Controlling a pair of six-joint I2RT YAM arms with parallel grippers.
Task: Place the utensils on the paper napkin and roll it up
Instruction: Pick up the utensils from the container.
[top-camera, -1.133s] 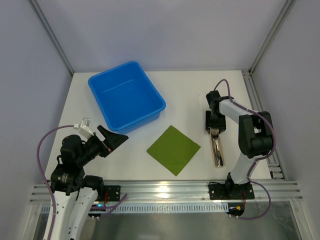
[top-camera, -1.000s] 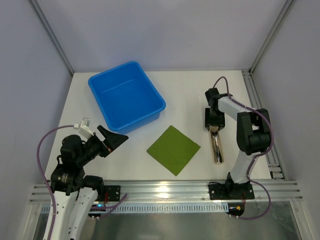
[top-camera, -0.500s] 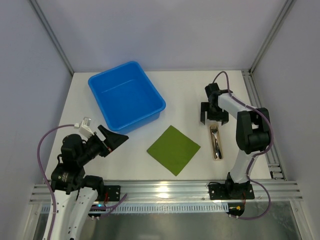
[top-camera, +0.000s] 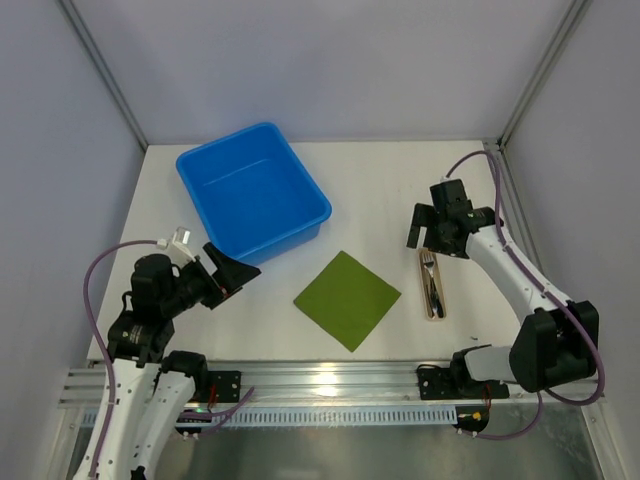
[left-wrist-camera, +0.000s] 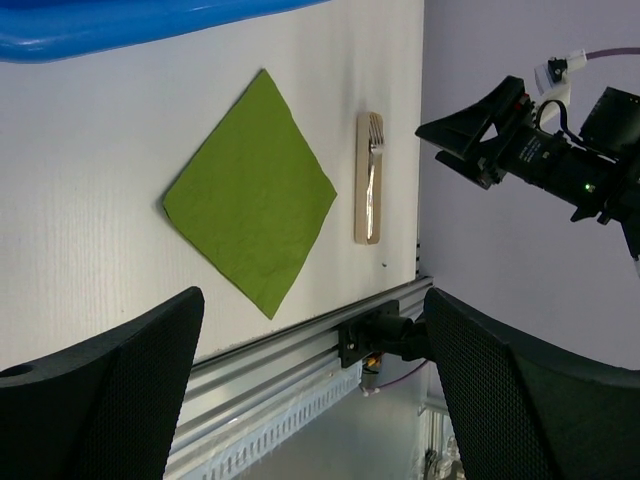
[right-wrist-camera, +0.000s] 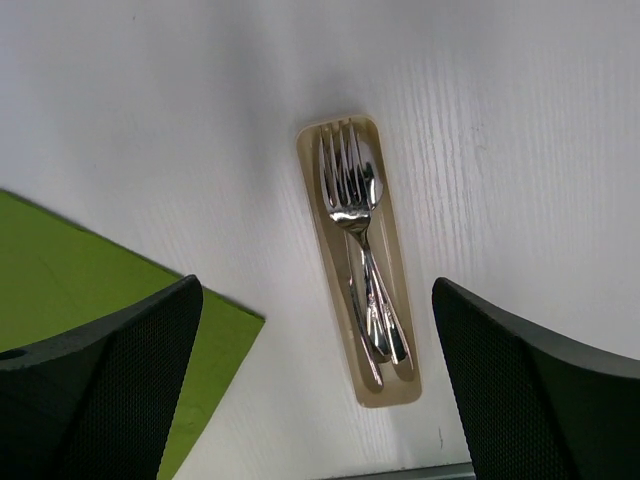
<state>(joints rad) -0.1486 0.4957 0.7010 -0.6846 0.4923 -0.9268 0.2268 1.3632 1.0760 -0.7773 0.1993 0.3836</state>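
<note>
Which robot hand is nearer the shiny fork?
The right hand, open just beyond the utensils in their beige tray; the left hand is far off, by the blue bin.

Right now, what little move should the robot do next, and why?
Probably lower the open right gripper onto the utensils and pinch them: they lie in the beige tray, beside the green napkin, not on it.
</note>
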